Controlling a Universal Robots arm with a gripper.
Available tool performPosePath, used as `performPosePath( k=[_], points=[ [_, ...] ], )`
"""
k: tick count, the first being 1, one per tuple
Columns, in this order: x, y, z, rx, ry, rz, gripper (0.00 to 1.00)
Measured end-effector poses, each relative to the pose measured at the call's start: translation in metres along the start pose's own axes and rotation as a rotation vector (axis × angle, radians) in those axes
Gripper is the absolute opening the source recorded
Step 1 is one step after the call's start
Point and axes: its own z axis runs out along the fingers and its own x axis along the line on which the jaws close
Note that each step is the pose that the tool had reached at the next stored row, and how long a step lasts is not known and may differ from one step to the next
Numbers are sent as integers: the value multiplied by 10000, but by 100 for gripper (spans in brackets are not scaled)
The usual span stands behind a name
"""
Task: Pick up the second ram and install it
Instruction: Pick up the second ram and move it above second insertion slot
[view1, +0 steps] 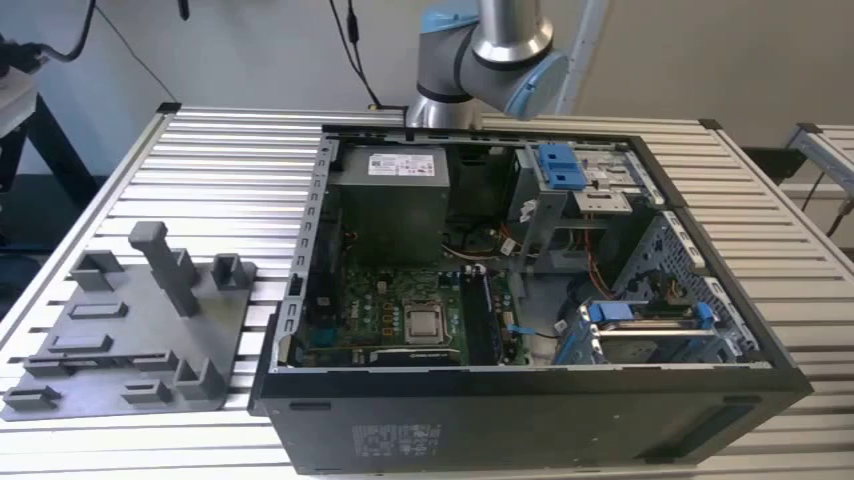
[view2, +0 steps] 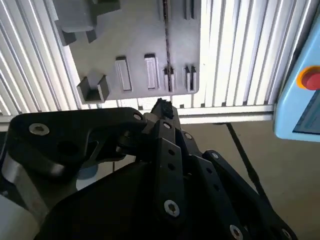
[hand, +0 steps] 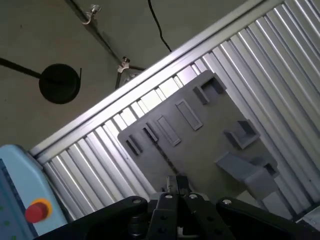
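Gripper (view2: 162, 107) (hand: 176, 182) closest in both wrist views, black linkage fingers together at the tips, nothing visibly between them. Just beyond the tips is the grey plastic tray (view2: 135, 35) (hand: 200, 150) with slotted holders and posts. Second ram (view2: 167, 50) (hand: 160, 152) appears as a thin dark strip seen edge-on, lying along the tray between small slotted holders, apart from the fingertips. Tray sits on the slatted aluminium table (view2: 235, 50) (hand: 280, 60). Past the table edge is a light blue box with a red button (view2: 300, 110) (hand: 15, 175), then the floor with a dark cable (hand: 157, 25). In the exterior view the open black computer case (view1: 534, 420) lies on the table (view1: 227, 150), green motherboard (view1: 400, 310) exposed inside. The tray (view1: 120, 340) is just beside the case on the exterior view's left. Robot arm (view1: 487, 50) is behind the case at the far side.
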Motion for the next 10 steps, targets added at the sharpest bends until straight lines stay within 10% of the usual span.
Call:
performPosePath(
  k=[10],
  points=[
    [0, -1, 21, 41, 88, -1825, 11]
  ],
)
